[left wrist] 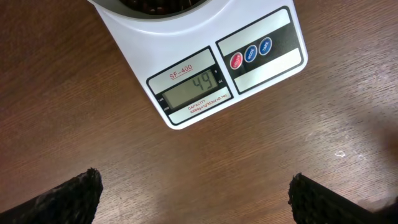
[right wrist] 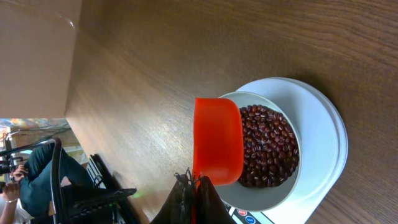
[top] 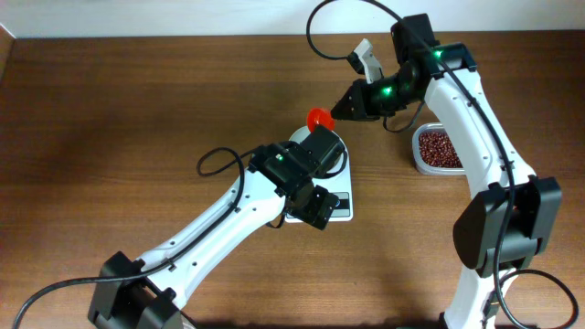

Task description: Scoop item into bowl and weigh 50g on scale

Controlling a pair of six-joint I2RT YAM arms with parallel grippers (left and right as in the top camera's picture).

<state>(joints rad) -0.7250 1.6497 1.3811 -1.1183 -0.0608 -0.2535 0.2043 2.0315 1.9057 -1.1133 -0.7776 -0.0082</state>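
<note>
The white scale (left wrist: 205, 68) lies on the table and its display (left wrist: 196, 87) reads 49. The white bowl (right wrist: 292, 180) stands on the scale (right wrist: 326, 124) and holds dark reddish-brown beans (right wrist: 270, 146). My right gripper (right wrist: 198, 186) is shut on the handle of the orange-red scoop (right wrist: 216, 140), which is held over the bowl's edge; it also shows in the overhead view (top: 318, 117). My left gripper (left wrist: 196, 199) is open and empty over bare wood, just in front of the scale. In the overhead view the left arm hides most of the bowl and scale (top: 340, 206).
A clear plastic container (top: 437, 149) with more beans stands to the right of the scale, beside the right arm. Cables hang from both arms. The table's back edge runs along the top of the overhead view.
</note>
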